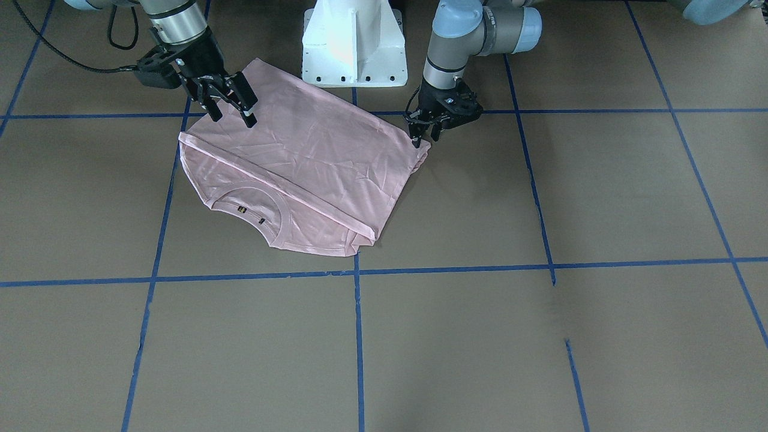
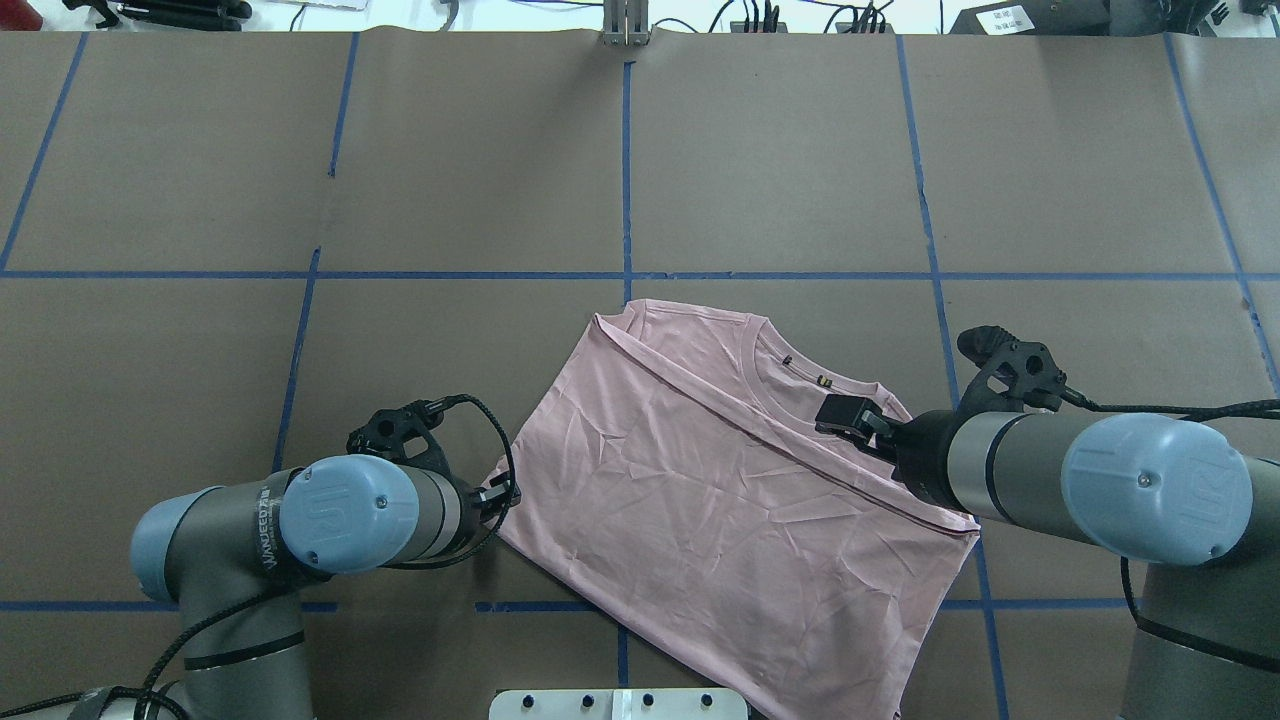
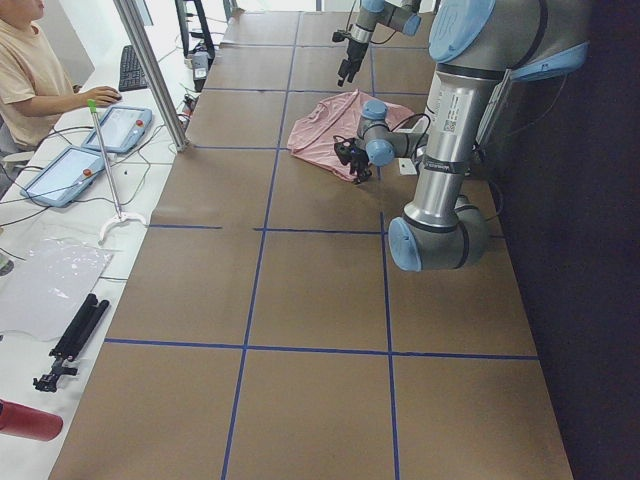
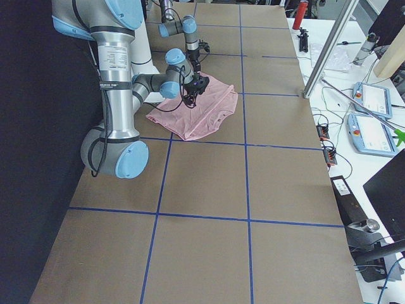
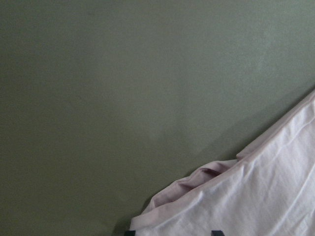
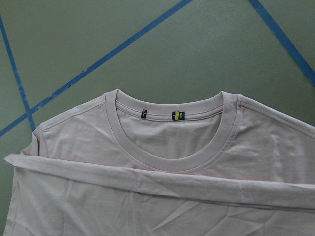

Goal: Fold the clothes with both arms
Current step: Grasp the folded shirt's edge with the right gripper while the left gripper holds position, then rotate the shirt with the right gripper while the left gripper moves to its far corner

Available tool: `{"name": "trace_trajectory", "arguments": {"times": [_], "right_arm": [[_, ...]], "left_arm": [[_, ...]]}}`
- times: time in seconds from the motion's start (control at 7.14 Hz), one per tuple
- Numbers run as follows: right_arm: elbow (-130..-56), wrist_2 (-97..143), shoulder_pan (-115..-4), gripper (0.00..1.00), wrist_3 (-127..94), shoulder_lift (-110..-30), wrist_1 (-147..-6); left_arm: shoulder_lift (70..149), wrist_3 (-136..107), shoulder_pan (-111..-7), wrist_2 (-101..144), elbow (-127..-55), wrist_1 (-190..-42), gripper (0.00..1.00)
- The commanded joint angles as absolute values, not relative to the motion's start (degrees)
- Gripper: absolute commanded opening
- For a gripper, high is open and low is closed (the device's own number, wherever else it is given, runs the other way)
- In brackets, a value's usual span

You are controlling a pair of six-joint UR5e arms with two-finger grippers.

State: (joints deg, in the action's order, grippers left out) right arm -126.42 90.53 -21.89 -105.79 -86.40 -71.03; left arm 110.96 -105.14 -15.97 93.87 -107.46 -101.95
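Note:
The pale pink T-shirt [image 1: 312, 162] lies folded on the brown table, plain side up, its lower part doubled over to a straight edge just short of the ribbed collar [image 6: 170, 160]. My right gripper [image 1: 233, 115] hovers open above the shirt's corner on that side, nothing between its fingers. In the overhead view it [image 2: 850, 415] sits over the fold near the collar. My left gripper [image 1: 424, 139] is low at the opposite corner of the shirt [image 2: 700, 500], jaws apart. The left wrist view shows that rumpled corner [image 5: 197, 182] between two dark fingertips at the bottom edge.
The white pedestal block [image 1: 354, 48] stands just behind the shirt. Blue tape lines [image 1: 359, 336] divide the table into squares. Beyond the table's far edge, a person [image 3: 25, 70] sits at a bench with tablets [image 3: 120, 125] and cables.

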Motion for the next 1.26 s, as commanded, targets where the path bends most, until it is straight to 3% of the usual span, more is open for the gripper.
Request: {"name": "trace_trajectory", "arguments": {"times": [0.0,0.14,0.7,1.12], "right_arm": [[-126.3,90.44,-21.8,1.0,-105.91,-86.4,-71.02],[-126.21,90.44,-21.88,1.0,-105.91,-86.4,-71.02],[-125.07,90.44,-21.71,1.0,-105.91,-86.22,-70.58],[-125.51,90.44,-21.88,1.0,-105.91,-86.31,-70.58]], "left_arm": [[110.83,-105.21,-15.91,93.87,-107.75,-101.95,0.1],[110.74,-105.21,-15.91,93.87,-108.01,-101.95,0.0],[110.92,-104.51,-16.78,93.96,-110.38,-101.69,0.0],[111.18,-94.62,-25.54,93.52,-109.7,-98.0,0.0]]}}
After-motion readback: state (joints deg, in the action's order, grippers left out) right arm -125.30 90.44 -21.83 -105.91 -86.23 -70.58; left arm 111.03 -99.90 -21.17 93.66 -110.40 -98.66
